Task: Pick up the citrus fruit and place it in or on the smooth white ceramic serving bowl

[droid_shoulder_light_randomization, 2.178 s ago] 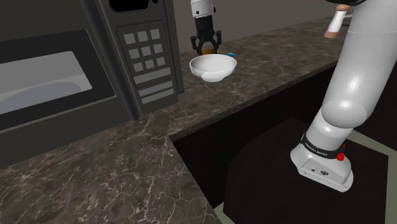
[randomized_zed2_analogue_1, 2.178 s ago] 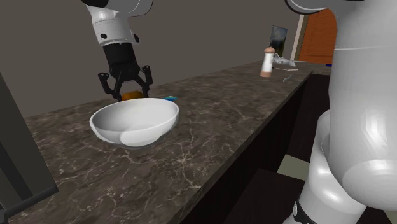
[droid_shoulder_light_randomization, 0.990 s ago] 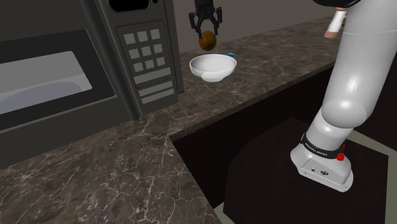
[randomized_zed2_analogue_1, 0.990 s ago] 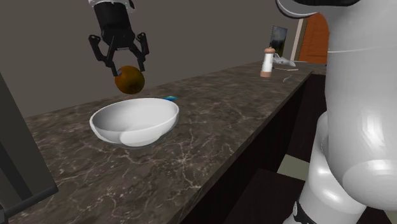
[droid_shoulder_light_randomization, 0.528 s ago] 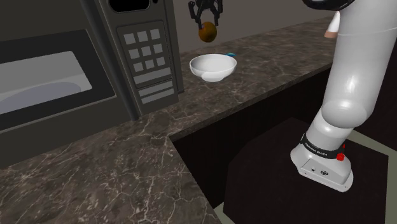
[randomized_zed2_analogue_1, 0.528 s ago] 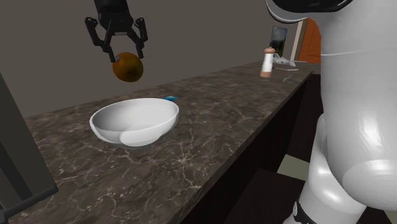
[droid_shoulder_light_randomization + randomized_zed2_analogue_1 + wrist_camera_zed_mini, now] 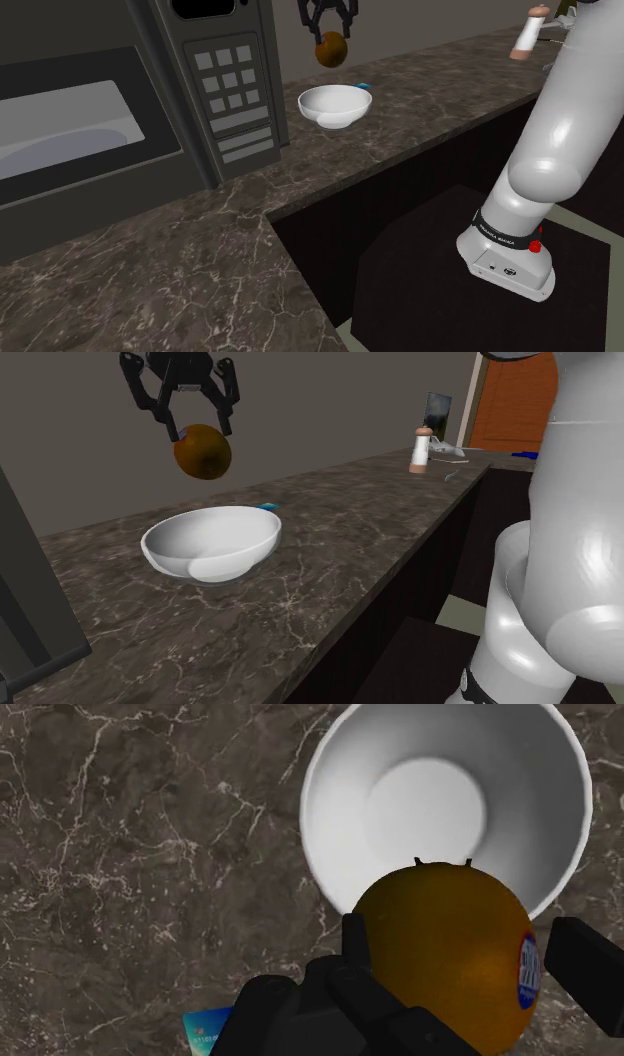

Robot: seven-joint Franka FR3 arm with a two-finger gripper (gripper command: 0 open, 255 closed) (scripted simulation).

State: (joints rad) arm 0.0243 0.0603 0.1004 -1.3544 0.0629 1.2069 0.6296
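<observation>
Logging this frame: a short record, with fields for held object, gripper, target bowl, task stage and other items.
held object: orange fruit with a blue and white sticker
gripper: black gripper shut on the fruit, raised above the counter
target bowl: white bowl, upright on the counter, nothing inside
alignment: in the wrist view the fruit overlaps the bowl's rim, not centred over it
task stage: fruit lifted, not yet placed
other items: small blue object beside the bowl; microwave; white bottle
</observation>
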